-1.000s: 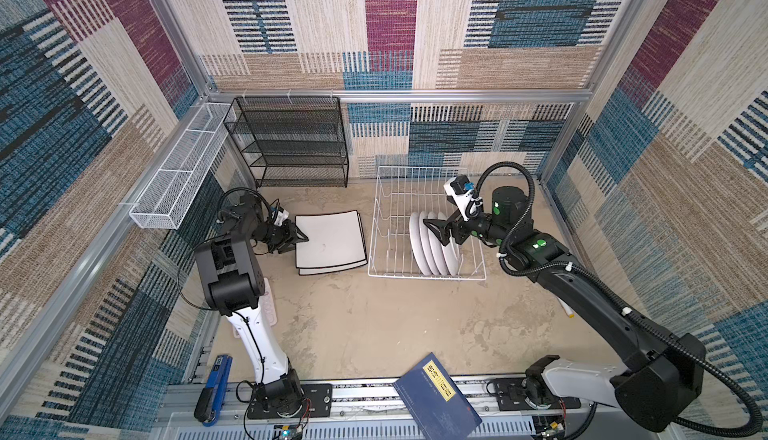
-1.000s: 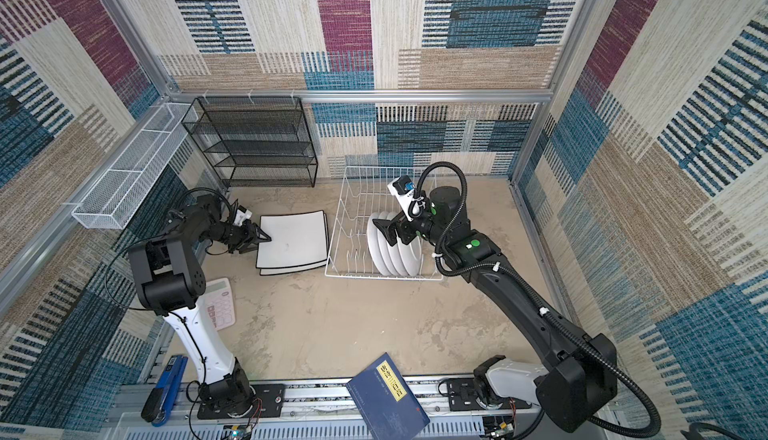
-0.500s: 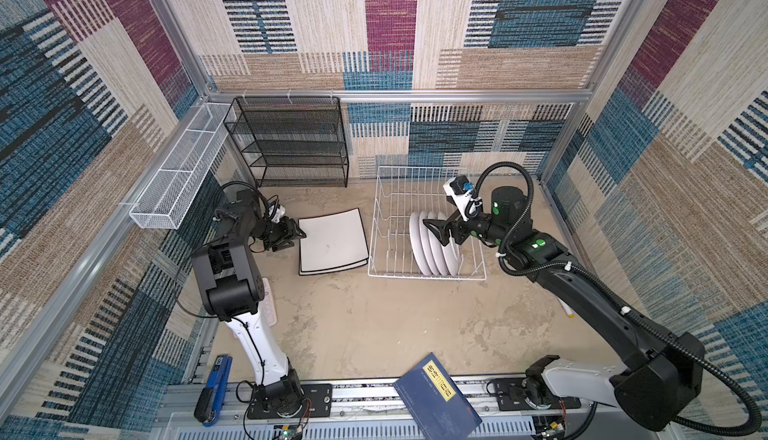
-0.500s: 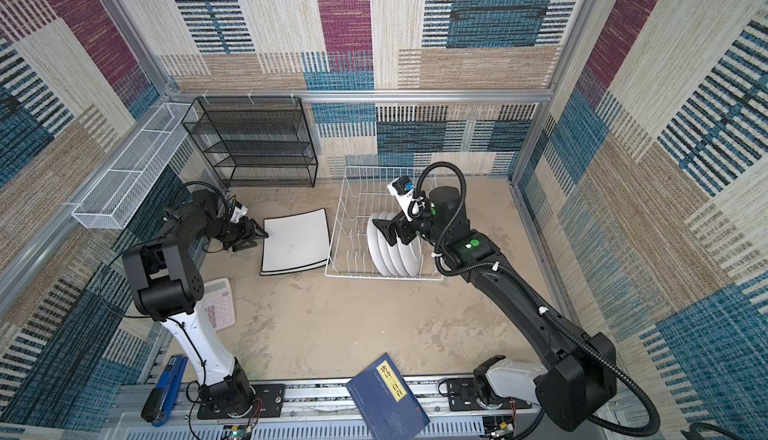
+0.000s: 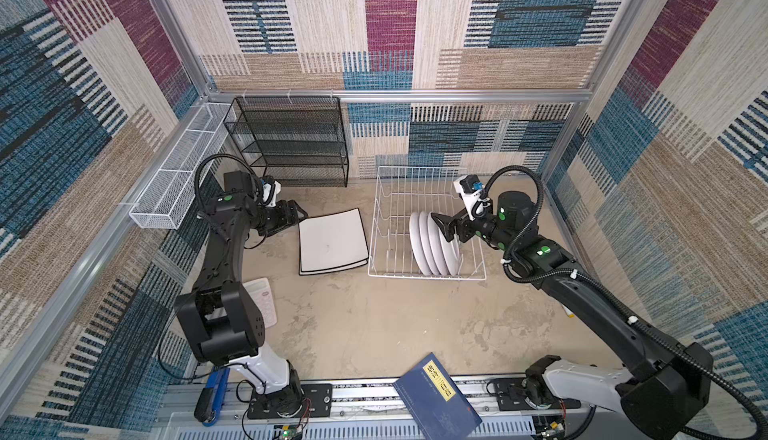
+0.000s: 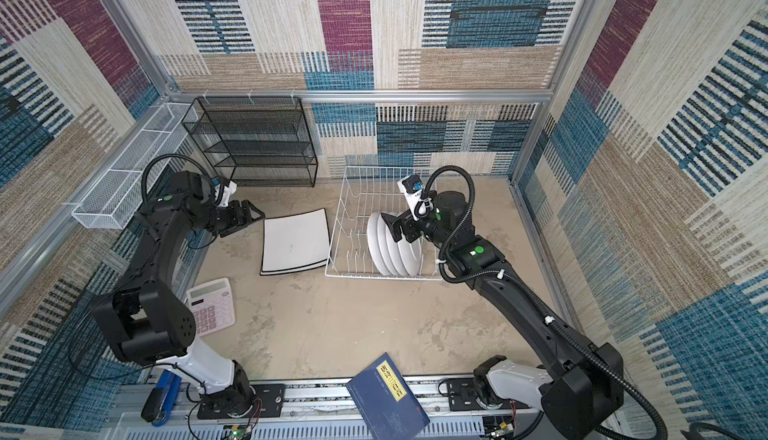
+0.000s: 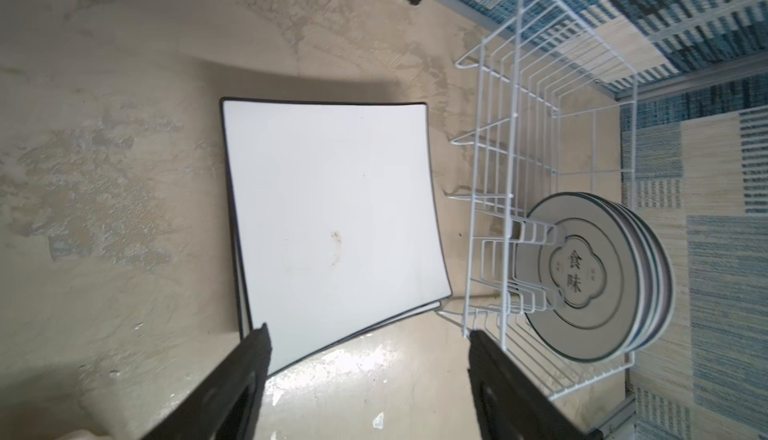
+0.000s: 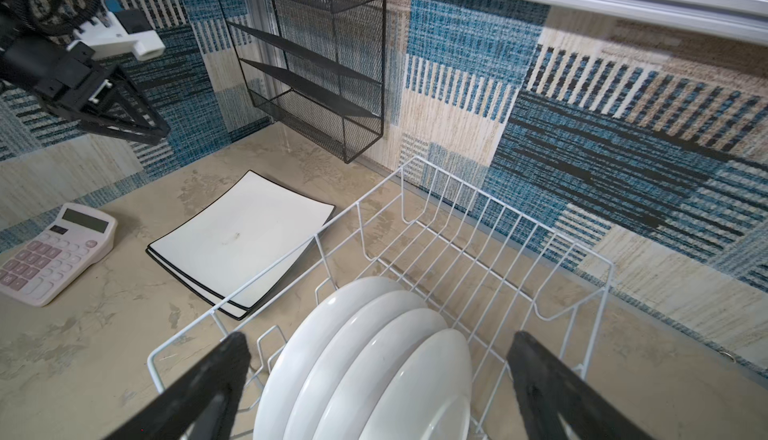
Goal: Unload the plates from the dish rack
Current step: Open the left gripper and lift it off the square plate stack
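Hovering over the racked round plates (image 5: 434, 251), right pincer (image 5: 441, 228) gapes wide.

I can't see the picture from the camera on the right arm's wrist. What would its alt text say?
Four round white plates stand on edge in a white wire dish rack, framed by the two black fingers of the open right claw. Beyond the rack, two square plates lie stacked on the table near a pink calculator.
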Available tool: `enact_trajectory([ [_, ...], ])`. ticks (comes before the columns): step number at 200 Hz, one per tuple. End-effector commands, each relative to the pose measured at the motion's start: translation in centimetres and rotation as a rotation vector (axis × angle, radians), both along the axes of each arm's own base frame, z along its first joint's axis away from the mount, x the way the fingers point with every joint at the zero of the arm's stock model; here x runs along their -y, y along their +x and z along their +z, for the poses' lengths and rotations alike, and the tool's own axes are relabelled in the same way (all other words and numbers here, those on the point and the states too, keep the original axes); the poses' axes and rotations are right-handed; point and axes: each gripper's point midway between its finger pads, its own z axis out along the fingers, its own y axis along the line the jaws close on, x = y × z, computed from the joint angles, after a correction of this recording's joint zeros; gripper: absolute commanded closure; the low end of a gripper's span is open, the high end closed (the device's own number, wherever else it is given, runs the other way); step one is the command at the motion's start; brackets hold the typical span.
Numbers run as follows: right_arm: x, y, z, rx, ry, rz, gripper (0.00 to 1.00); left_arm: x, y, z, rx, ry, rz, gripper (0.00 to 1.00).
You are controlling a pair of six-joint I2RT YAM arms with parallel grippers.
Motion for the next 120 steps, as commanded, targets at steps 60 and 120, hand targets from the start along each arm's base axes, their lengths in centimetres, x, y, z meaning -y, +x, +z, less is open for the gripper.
enact_trajectory([
  [60,4.4,0.3,2.0,0.048,0.090,-0.250,0.01,9.3,-3.2,8.4,0.192,-0.035,-0.125,0.11],
  [120,3.4,-1.6,-0.5,-0.107,0.056,-0.166,0.01,16.5,-3.8,6.3,0.089,-0.155,-0.144,0.17],
])
